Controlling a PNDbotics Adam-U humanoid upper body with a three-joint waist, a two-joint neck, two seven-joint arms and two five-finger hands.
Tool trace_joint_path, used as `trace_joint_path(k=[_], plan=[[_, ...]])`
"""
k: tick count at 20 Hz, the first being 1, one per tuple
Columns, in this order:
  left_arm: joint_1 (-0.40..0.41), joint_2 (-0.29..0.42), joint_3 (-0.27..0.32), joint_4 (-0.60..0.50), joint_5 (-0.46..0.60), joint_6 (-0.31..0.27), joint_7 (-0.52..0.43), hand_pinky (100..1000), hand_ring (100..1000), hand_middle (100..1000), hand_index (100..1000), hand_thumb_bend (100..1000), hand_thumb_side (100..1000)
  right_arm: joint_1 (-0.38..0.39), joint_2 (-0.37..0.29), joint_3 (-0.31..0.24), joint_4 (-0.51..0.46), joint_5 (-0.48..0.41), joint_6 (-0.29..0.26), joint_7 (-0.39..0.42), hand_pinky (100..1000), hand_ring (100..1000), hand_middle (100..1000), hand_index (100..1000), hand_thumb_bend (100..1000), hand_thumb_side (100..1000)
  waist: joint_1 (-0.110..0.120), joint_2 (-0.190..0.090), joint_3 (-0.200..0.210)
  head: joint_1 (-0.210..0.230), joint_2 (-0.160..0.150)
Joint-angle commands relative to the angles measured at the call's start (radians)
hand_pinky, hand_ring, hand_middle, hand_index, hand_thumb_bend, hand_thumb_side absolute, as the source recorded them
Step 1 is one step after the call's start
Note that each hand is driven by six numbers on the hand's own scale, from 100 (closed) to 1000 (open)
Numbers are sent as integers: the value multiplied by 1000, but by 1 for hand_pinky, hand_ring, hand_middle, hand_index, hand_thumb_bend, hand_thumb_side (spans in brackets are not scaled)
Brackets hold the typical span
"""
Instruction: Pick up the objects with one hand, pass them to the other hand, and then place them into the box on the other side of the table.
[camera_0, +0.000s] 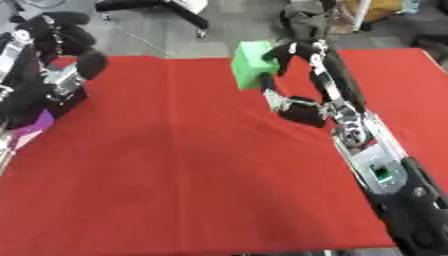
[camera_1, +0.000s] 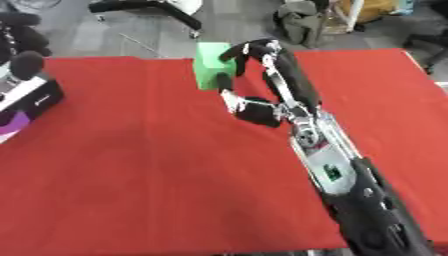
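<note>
— What is your right robot hand (camera_0: 302, 102) doing?

— I am reaching it out across the bench covered in red cloth (camera_0: 175, 175), toward the far edge. Its fingers (camera_0: 293, 50) are curling over the top and near side of a bright green, box-shaped block (camera_0: 249, 65), and the thumb (camera_0: 273, 96) is coming up from below, at the block's lower corner. So the robot hand is holding the block. The block is well clear of the cloth.

— Where is the block, relative to that robot hand?

— It is held in the air just ahead of the palm and a little to the left, between fingertips and thumb, close to the far edge of the red cloth. My silver and black forearm (camera_0: 376, 165) is running back from it toward the lower right corner.

— And your left robot hand?

— My left robot hand (camera_0: 57, 42) is hanging at the far left, well apart from the right one and from the block. Its black fingers are bending over and holding nothing. A silver and black wrist section is showing just beneath it.

— Anything close to that left robot hand?

— A small purple thing (camera_0: 35, 125) is showing just below it, at the left edge of the cloth. I cannot make out what it is. Beyond the right robot hand, past the bench's far edge, the grey floor (camera_0: 236, 20) is showing, with the black legs of a chair (camera_0: 157, 10) standing on it.
</note>
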Motion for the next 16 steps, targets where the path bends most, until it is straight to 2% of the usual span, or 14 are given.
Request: trace_joint_path(k=[1,3,4,10,16], plan=[[-25,3,-28,4,17,-2,-30,780,631,604,816,757,619,-2,20,32,-73,-28,-15,45,744,581,373,436,100,140,2,-15,-4,20,6],[-32,-1,-53,9,29,-8,-62,782,633,600,818,804,571,1,25,49,-85,-46,-21,64,745,581,372,436,100,152,3,-14,-7,22,6],[-35,-1,-65,11,35,-13,-81,783,634,596,816,758,622,1,25,55,-90,-55,-24,72,745,581,372,435,100,141,2,-13,-9,22,6],[-52,-3,-117,29,49,-43,-187,790,646,595,814,752,621,-7,28,90,-122,-123,-32,122,747,581,371,435,100,145,0,-10,-12,13,4],[-61,-11,-141,33,57,-69,-253,797,661,617,822,764,618,-13,24,106,-145,-159,-35,165,747,582,371,435,100,143,-2,-10,-11,-3,5]])
